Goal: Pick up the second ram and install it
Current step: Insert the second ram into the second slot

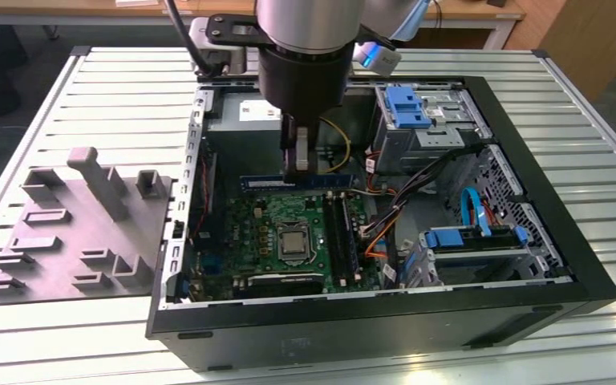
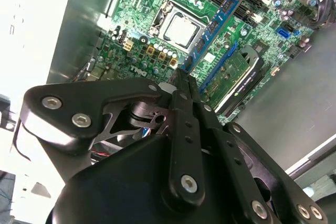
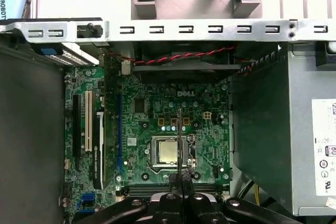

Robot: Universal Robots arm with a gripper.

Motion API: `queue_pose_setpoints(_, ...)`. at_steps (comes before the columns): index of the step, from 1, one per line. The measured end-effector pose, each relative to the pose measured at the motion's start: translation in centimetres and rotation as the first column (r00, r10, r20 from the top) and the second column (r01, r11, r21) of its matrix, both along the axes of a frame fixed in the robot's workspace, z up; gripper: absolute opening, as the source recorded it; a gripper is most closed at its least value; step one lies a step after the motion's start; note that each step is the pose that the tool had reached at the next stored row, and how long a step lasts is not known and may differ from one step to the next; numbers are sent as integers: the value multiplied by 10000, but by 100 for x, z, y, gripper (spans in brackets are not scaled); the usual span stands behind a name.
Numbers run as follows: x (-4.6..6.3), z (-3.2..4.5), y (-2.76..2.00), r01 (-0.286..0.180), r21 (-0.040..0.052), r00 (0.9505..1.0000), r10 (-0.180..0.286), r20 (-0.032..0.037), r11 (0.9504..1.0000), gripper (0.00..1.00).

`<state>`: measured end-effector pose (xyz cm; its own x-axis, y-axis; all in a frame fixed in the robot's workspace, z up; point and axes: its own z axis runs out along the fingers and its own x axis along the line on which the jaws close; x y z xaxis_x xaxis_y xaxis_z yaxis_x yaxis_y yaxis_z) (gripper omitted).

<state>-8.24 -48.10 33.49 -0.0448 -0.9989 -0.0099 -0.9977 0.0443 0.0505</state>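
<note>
My gripper (image 1: 301,168) hangs inside the open computer case (image 1: 544,305), above the far end of the green motherboard (image 1: 238,233). It is shut on the second ram (image 1: 324,180), a slim dark blue stick held level and on edge, crosswise to the long black memory slots (image 1: 336,228). In the second wrist view the ram (image 2: 218,27) runs out from between the black fingers (image 2: 181,90) over the processor socket (image 2: 181,27). In the first wrist view the stick (image 3: 179,140) appears edge-on as a thin line above the socket (image 3: 168,153).
A grey fixture block (image 1: 73,233) with empty pockets lies on the slatted table at the exterior view's left. Inside the case are the power supply (image 1: 246,112), blue-latched drive bays (image 1: 415,108), loose cables (image 1: 394,204) and an upright expansion card (image 3: 100,145).
</note>
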Motion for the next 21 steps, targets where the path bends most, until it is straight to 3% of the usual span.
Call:
queue_pose_setpoints(6, 0, -39, 0, 1014, -1, 9948, -1014, 0, 9948, 12)
queue_pose_setpoints(11, 0, -75, 0, 1914, -1, 9815, -1914, 0, 9815, 12)
queue_pose_setpoints(17, 0, -110, 0, 2970, 0, 9549, -2970, 0, 9549, 12)
queue_pose_setpoints(21, 0, -131, 0, 3664, -1, 9304, -3664, 0, 9304, 12)
